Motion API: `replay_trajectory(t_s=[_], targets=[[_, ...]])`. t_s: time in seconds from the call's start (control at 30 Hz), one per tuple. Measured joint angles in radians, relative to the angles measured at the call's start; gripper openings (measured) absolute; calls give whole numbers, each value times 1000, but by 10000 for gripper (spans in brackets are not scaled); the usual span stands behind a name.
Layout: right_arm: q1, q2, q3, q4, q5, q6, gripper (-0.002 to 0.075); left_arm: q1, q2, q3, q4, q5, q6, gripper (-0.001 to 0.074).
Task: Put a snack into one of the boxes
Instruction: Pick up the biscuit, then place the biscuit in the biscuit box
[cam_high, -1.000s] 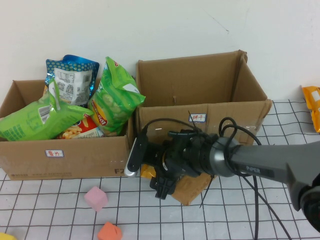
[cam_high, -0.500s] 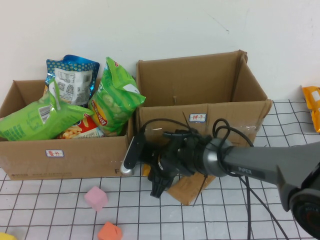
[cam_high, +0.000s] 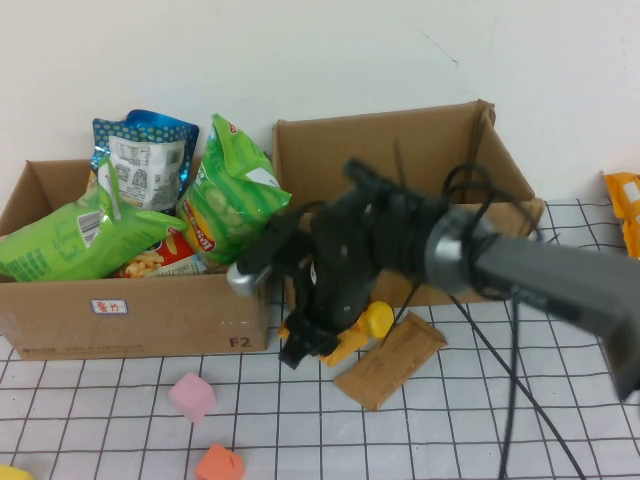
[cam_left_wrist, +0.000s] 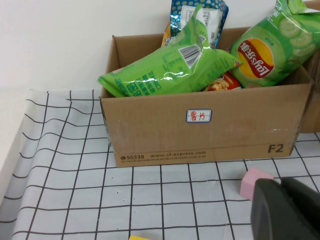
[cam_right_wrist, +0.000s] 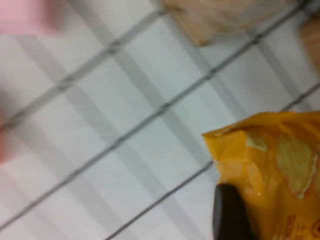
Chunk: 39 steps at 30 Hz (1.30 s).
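- Right gripper (cam_high: 318, 338): positioned in front of the empty box (cam_high: 400, 170), at its near-left corner, above the checked cloth (cam_high: 500, 420). Fingers are clamped on a yellow snack bag (cam_high: 362, 330).
- Yellow snack bag: held clear of the cloth, just in front of the empty box and outside it. The right wrist view shows one dark finger (cam_right_wrist: 232, 212) against the bag's crinkled edge (cam_right_wrist: 272, 165).
- Empty box: open-topped cardboard, standing against the wall, with a small label on its front face.
- Full box (cam_high: 130, 305): directly left of the empty box, touching it. It holds two green chip bags (cam_high: 228, 195), a blue bag (cam_high: 145, 150) and a red-and-yellow packet (cam_high: 160, 262).
- Brown flat packet (cam_high: 392, 360): lying on the cloth in front of the empty box, just right of the held bag.
- Pink block (cam_high: 192, 396) and orange block (cam_high: 219, 463): on the cloth in front of the full box, well left of the empty box.
- Orange packet (cam_high: 624, 215): on the cloth, well right of the empty box.
- Left gripper (cam_left_wrist: 285, 210): raised well above the cloth in front of the full box. Finger state: closed, holding nothing.
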<state>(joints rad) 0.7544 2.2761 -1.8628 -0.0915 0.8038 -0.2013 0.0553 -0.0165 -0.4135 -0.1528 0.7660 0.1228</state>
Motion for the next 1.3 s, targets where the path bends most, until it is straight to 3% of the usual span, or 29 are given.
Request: replay_trajectory(t_s=[0.17,0.23,0.3,0.5,0.87,0.97,1.1,1.17,1.23,1.3], targets=[[0,-107,-2,335,187,-199,310,0,0,0,0,0,0,-1],[0,-145,-2,478,241,-291,167,0,0,0,0,0,0,-1],[0,-192,-2,568,264,-351,91,0,0,0,4,0,0,-1],[-39,-329,-2,542,156,-368,86,0,0,0,8,0,0,-1],[-271,-285,-2,518,-317,-350,86,0,0,0,12,0,0,-1],[-307,-236,-2,518,-364,-350,141,0,0,0,12,0,0,-1],[-344,-183,-2,539,-339,-346,391,0,0,0,12,0,1,-1],[-355,-181,-2,557,-301,-334,467,0,0,0,12,0,1,-1],[-359,-192,-2,563,-256,-327,481,0,0,0,12,0,2,-1],[-368,-225,-2,563,-210,-327,425,0,0,0,12,0,4,-1]])
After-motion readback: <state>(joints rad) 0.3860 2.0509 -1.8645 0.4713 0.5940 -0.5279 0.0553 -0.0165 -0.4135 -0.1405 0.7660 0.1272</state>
